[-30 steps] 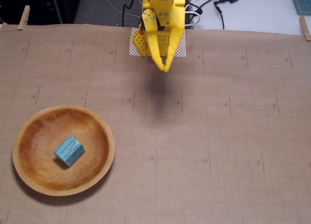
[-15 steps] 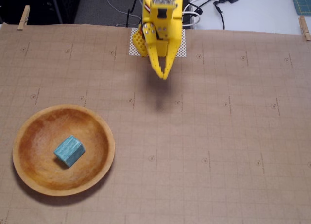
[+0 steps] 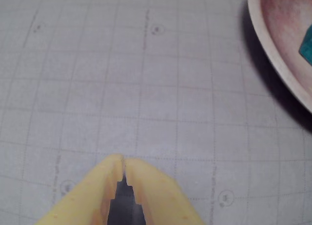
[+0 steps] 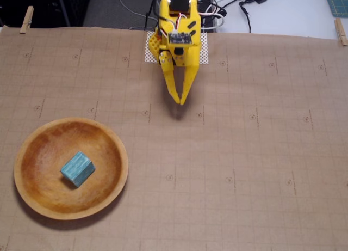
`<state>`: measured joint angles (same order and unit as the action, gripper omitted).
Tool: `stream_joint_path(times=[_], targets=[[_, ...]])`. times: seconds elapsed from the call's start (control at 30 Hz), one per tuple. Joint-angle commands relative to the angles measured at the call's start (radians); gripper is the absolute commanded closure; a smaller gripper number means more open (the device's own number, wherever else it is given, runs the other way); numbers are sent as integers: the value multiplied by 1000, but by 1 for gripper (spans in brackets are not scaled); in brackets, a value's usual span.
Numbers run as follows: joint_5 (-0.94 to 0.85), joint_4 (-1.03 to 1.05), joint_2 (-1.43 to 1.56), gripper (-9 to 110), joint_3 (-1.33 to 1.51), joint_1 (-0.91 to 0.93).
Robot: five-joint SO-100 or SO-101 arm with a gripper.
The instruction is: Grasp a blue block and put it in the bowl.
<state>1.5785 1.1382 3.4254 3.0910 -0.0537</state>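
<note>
1. The blue block (image 4: 77,169) lies inside the bowl (image 4: 32,147), a little to the right of the bowl's middle in the fixed view, with one corner turned toward the camera.
2. The bowl stands on the tabletop (image 4: 244,153) at the lower left of the fixed view. The tabletop is covered with brown paper that carries a printed grid.
3. The yellow gripper (image 4: 180,100) is at the top middle of the fixed view, well apart from the bowl. Its two fingers come together to one tip and nothing is between them.
4. In the wrist view the gripper (image 3: 123,161) enters from the bottom edge. The fingertips touch each other and only a narrow dark gap stays lower down.
5. In the wrist view the rim of the bowl (image 3: 273,59) shows at the upper right corner, and a small teal piece of the blue block (image 3: 307,47) is seen at the right edge inside it.
6. Two wooden clothespins (image 4: 26,19) hold the paper at its far corners.
7. Behind the arm some cables (image 4: 228,6) lie on a white surface.
</note>
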Motion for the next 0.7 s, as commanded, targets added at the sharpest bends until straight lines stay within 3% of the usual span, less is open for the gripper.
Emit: stream_joint_path(times=[0.0, 0.67], targets=[[-6, -11, 15, 104, 3, 3], [-5, 97, -87, 104, 41, 3]])
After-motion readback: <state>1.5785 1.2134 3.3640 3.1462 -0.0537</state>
